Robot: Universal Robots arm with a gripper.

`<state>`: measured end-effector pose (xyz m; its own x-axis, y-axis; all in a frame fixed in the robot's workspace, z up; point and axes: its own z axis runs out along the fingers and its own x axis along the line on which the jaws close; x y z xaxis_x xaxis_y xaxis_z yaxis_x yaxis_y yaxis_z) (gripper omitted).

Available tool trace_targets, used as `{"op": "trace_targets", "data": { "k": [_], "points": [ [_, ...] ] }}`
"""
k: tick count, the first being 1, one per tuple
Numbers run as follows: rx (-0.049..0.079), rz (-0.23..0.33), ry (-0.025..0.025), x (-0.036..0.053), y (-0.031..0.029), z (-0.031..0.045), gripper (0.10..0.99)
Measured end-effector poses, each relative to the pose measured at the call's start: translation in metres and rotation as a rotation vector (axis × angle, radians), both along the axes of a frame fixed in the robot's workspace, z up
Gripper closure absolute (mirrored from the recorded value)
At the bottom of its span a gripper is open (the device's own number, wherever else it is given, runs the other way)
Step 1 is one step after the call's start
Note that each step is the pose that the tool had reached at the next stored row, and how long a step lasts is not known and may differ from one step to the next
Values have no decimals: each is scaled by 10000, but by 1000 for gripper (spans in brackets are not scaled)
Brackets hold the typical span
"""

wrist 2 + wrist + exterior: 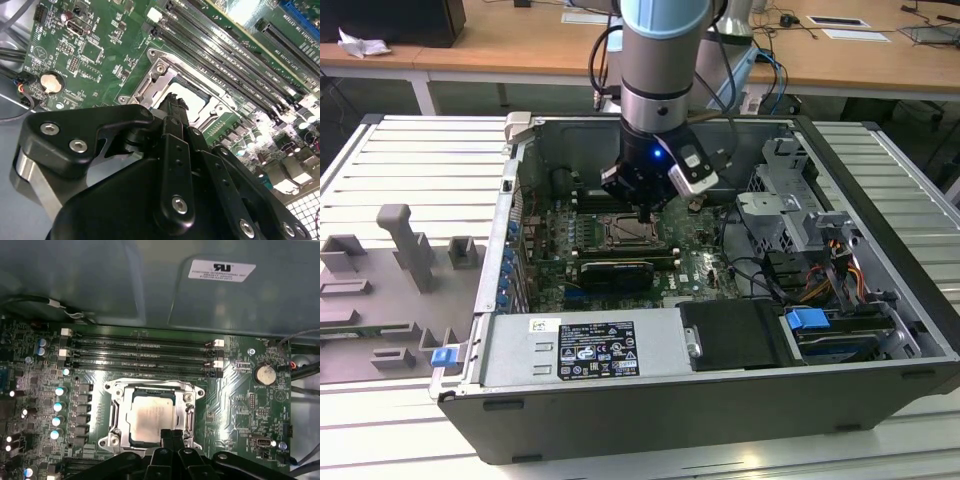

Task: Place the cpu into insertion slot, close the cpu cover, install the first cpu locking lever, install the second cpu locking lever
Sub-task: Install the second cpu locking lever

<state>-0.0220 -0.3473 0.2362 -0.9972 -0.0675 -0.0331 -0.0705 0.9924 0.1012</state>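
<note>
Inside an open computer case (720, 400) lying on its side, in the exterior view, the arm (660, 70) is reaching straight down, and its gripper (645, 212) is hanging just over the slot (630, 232) on the green board (700, 262). A grey rack (390, 280) is sitting outside the case at the exterior view's left.

Moving to the second wrist view, the gripper (175, 102) is showing black fingers (172, 145) pressed together with nothing between them, the tip poised at the edge of the cpu (189, 100). The cpu is lying flat in the slot (165, 82), beside the long memory slots (235, 60) (a coin battery (50, 83) is sitting further off on the board).

Turning to the first wrist view, the cpu (150, 419) is resting pale and square inside the silver-rimmed slot (116, 412), its face uncovered. The gripper (171, 434) is touching or nearly touching the cpu's near edge; contact cannot be told. Memory slots (140, 352) are running alongside.
</note>
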Motion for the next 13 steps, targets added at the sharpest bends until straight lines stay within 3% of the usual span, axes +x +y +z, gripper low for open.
{"op": "trace_targets", "data": {
  "k": [4, 9, 13],
  "points": [
    [-4, 0, -1, 0, -34, 0, 980],
    [-313, -1, 1, -1, -53, 1, 980],
    [-333, 3, 0, -1, -76, 0, 980]
  ]
}}
